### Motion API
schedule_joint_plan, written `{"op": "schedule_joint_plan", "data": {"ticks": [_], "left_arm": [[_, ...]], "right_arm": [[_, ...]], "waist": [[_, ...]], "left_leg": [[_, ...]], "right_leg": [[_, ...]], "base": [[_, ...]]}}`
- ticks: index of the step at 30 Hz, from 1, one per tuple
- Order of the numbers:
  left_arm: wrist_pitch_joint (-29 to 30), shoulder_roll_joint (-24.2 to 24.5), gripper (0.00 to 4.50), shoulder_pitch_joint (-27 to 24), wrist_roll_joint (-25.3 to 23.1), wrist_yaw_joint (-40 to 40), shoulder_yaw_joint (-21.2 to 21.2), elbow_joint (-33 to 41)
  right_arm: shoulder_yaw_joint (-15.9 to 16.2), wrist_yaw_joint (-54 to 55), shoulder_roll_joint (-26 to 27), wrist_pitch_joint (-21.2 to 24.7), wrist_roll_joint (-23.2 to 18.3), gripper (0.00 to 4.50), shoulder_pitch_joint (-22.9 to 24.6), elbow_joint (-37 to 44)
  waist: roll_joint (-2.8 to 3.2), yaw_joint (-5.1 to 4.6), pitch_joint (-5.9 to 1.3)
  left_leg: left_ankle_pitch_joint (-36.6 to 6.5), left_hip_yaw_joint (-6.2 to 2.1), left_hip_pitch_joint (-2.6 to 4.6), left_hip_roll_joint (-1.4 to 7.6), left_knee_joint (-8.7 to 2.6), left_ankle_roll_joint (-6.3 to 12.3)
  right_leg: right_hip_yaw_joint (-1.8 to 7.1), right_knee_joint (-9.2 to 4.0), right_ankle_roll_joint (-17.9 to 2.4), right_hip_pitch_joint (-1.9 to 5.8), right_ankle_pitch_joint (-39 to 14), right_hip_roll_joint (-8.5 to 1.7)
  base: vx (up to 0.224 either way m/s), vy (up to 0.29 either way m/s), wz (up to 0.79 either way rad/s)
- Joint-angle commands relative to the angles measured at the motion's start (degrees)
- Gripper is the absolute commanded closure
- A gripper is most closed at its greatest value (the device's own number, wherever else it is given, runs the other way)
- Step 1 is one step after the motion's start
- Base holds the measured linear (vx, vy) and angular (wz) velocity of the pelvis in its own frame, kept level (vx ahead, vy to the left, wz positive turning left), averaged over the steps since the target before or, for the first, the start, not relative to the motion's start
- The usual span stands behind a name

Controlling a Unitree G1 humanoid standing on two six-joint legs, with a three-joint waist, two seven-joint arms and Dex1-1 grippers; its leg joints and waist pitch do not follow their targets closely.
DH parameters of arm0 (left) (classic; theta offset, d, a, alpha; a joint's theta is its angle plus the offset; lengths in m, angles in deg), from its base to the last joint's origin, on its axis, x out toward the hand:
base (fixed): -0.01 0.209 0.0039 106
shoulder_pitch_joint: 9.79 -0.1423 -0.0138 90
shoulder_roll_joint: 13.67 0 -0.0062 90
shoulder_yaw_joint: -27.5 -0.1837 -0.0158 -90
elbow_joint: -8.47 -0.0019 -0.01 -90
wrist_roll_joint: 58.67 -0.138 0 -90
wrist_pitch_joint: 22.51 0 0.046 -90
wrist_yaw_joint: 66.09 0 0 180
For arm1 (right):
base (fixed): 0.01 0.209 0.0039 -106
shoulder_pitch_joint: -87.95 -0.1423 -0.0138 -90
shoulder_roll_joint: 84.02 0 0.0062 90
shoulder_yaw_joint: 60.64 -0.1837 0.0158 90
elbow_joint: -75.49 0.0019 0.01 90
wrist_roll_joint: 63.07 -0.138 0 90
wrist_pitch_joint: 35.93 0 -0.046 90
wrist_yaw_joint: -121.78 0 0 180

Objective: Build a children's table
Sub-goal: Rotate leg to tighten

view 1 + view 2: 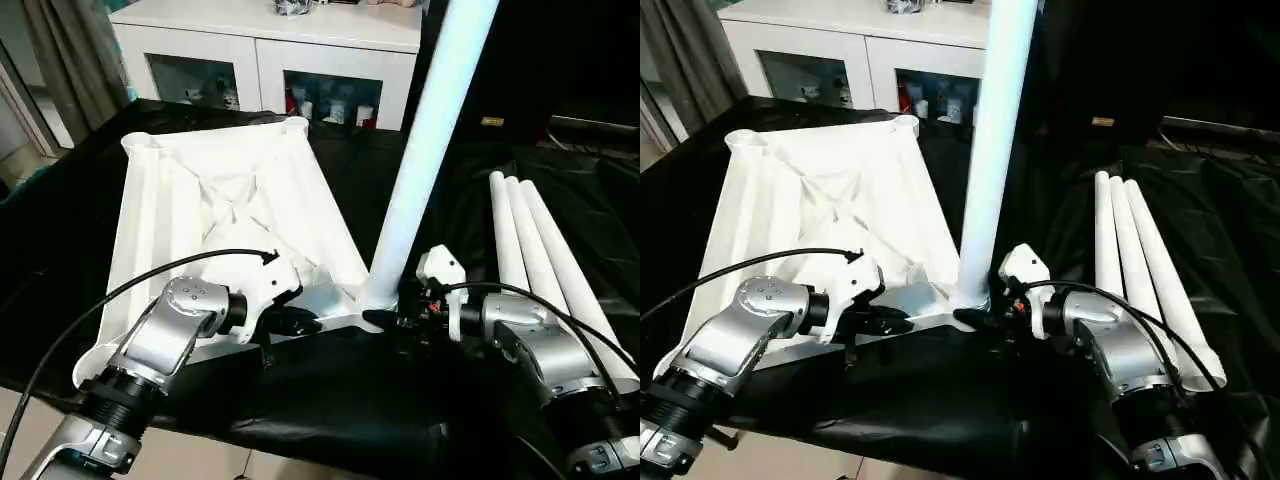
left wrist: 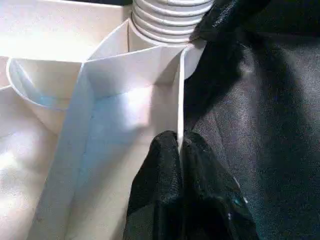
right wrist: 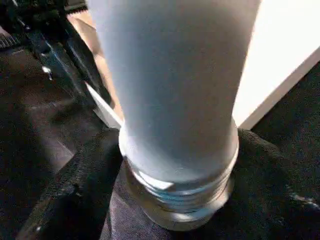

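Left claw (image 2: 181,165) pinches tabletop (image 1: 200,200) rim; right claw (image 3: 175,200) grips upright leg (image 1: 430,140).

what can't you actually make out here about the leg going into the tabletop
- How far the upright leg is threaded in: in the left wrist view the tabletop corner wall hides its lower end.
- The leg's top: cut off by the upper edge in both eye views.
- The near ends of the three spare legs: partly hidden behind the right forearm.

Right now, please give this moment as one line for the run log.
phase: fitting leg | left gripper: shut on tabletop rim | right gripper: shut on upright leg base | spare legs: three
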Motion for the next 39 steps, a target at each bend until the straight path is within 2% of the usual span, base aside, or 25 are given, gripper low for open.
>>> {"op": "schedule_joint_plan", "data": {"ticks": [1,10,11,13,18,24,25,26,28,29,30,31,33,34,35,36,38,39], "left_arm": [[-0.5,-0.66,4.5,0.39,1.63,1.14,-0.71,2.06],[-0.59,-0.52,4.5,0.43,1.5,1.28,-0.75,1.88],[-0.57,-0.52,4.5,0.42,1.5,1.26,-0.75,1.91],[-0.55,-0.5,4.5,0.38,1.53,1.26,-0.72,1.91],[-0.51,-0.52,4.5,0.26,1.5,1.15,-0.75,1.98],[0.33,-1.67,4.5,0.62,0.67,-1.35,-0.52,0.93],[1.03,-2.99,4.5,1.23,-0.09,-3.96,-0.11,-0.47],[1.55,-3.92,4.5,1.68,-0.74,-5.95,0.12,-1.46],[2.52,-6.17,4.5,2.91,-2.26,-10.39,0.33,-3.99],[3.13,-7.95,4.5,3.92,-3.33,-13.75,0.47,-5.96],[3.66,-10.27,4.5,5.24,-4.13,-17.62,0.9,-8.43],[4.39,-12.24,4.5,6.31,-4.45,-20.61,1.44,-10.35],[5.03,-14.88,4.5,7.76,-4.48,-24.3,2.25,-12.86],[4.68,-16.56,4.5,8.81,-4.68,-26.46,2.35,-14.75],[4.28,-18.2,4.5,9.87,-5.09,-28.61,2.29,-16.64],[4.14,-18.8,4.5,10.25,-5.3,-29.38,2.31,-17.34],[2.71,-20.19,4.5,11.47,-6.28,-31.03,1.99,-19.05],[2.34,-20.33,4.5,11.69,-6.44,-30.98,1.91,-19.26]], "right_arm": [[-0.23,-0.19,0.21,-0.93,0.26,0.93,0.35,0.95],[-0.97,-0.34,0.26,-0.87,-1.03,0.93,-0.46,0.46],[-1.02,-0.43,0.24,-0.83,-1.12,1.1,-0.46,0.43],[-0.95,-0.57,0.23,-0.72,-1.19,1.1,-0.47,0.34],[-0.8,-0.33,0.46,-0.68,-0.87,1.63,-0.18,0.1],[-1.71,7.16,3.13,-2.06,1.26,1.71,-0.26,-3.97],[-2.73,11.9,5.3,-1.94,1.78,1.71,-0.48,-6.32],[-3.12,14.74,6.51,-2.24,2.35,1.72,-0.71,-7.69],[-3.99,21.38,9.15,-2.44,3.53,1.73,-1.6,-10.55],[-4.73,26.3,10.92,-2.35,4.25,1.73,-2.4,-12.52],[-5.56,31.13,12.89,-1.73,4.59,1.73,-3.34,-14.54],[-6.11,34.73,14.38,-1.35,4.87,1.73,-4.08,-16.04],[-6.61,39.51,16.32,-1.04,5.35,1.73,-5.24,-18.1],[-6.88,41.92,17.93,-1.08,5.26,1.73,-6.18,-19.43],[-7.31,43.48,19.95,-1.37,4.66,1.73,-7.1,-20.47],[-7.56,44.02,20.72,-1.59,4.51,1.73,-7.46,-20.95],[-6.47,42.79,22.77,-3.42,5.21,1.73,-8.42,-21.32],[-6.28,42.28,23.05,-3.85,5.27,1.18,-8.58,-21.35]], "waist": [[-0.04,0.05,-4.01],[-0.06,0.05,-4.07],[-0.1,0.03,-4.03],[-0.08,0.05,-4.04],[-0.14,0.1,-4.03],[0.0,-0.14,-3.89],[-0.09,-0.37,-3.76],[0.06,-0.71,-3.39],[-0.23,-0.89,-3.43],[-0.26,-0.98,-3.39],[-0.03,-1.4,-3.0],[-0.23,-1.36,-3.15],[-0.31,-1.31,-3.18],[-0.02,-1.48,-3.01],[-0.19,-1.54,-2.97],[-0.11,-1.47,-3.16],[-0.11,-1.36,-3.32],[-0.13,-1.32,-3.25]], "left_leg": [[-3.88,-0.4,0.37,2.18,-3.5,4.54],[-3.48,-0.39,0.37,2.15,-3.44,4.64],[-3.67,-0.37,0.35,2.13,-3.45,4.63],[-3.77,-0.38,0.35,2.14,-3.46,4.56],[-3.54,-0.36,0.39,2.14,-3.43,4.66],[-4.89,-0.4,0.31,2.09,-3.55,3.67],[-5.76,-0.41,0.26,2.04,-3.66,3.18],[-7.66,-0.39,0.3,2.02,-3.88,2.32],[-9.33,-0.51,0.48,1.89,-4.02,0.77],[-9.5,-0.5,0.47,1.93,-4.07,0.43],[-11.64,-0.46,0.69,1.76,-4.2,-0.65],[-12.29,-0.58,0.9,1.63,-4.17,-1.41],[-12.54,-0.63,0.87,1.7,-4.3,-1.12],[-13.4,-0.59,0.85,1.53,-4.39,-0.93],[-14.48,-0.68,1.01,1.43,-4.45,-1.07],[-14.47,-0.79,1.11,1.53,-4.45,-1.2],[-13.46,-0.73,0.94,1.6,-4.47,-0.52],[-13.58,-0.72,0.9,1.62,-4.52,-0.23]], "right_leg": [[1.85,-3.15,-16.61,3.64,2.55,-3.76],[1.88,-3.06,-16.71,3.64,3.25,-3.74],[1.88,-3.1,-16.67,3.65,3.02,-3.74],[1.87,-3.12,-16.6,3.67,2.73,-3.76],[1.88,-3.1,-16.57,3.6,2.76,-3.73],[1.88,-3.31,-16.27,3.53,0.41,-3.79],[1.85,-3.52,-15.94,3.53,-1.15,-3.74],[1.83,-4.02,-15.36,3.18,-4.91,-3.75],[1.85,-4.51,-13.88,3.41,-10.47,-3.91],[1.9,-4.55,-13.52,3.27,-11.41,-3.92],[1.92,-4.95,-12.77,2.75,-15.41,-3.76],[2.02,-5.2,-11.81,2.99,-17.57,-3.99],[2.09,-5.32,-10.95,2.92,-17.61,-3.85],[2.13,-5.5,-10.85,2.53,-18.32,-3.79],[2.02,-5.74,-10.26,2.68,-20.07,-3.74],[2.03,-5.67,-10.2,2.7,-19.97,-3.85],[2.1,-5.48,-10.6,2.84,-16.04,-3.73],[2.07,-5.52,-10.64,2.83,-15.89,-3.74]], "base": [[0.0,0.0,0.0],[0.0,0.0,0.0],[0.0,0.0,0.0],[0.0,0.0,0.0],[0.0,0.0,0.0],[0.0,0.0,0.0],[0.0,0.0,0.0],[0.0,0.0,0.0],[0.0,0.0,0.0],[0.0,0.0,0.0],[0.0,0.0,0.0],[0.0,0.0,0.0],[0.0,0.0,0.0],[0.0,0.0,0.0],[0.0,0.0,0.0],[0.0,0.0,0.0],[0.0,0.0,0.0],[0.0,0.0,0.0]]}}
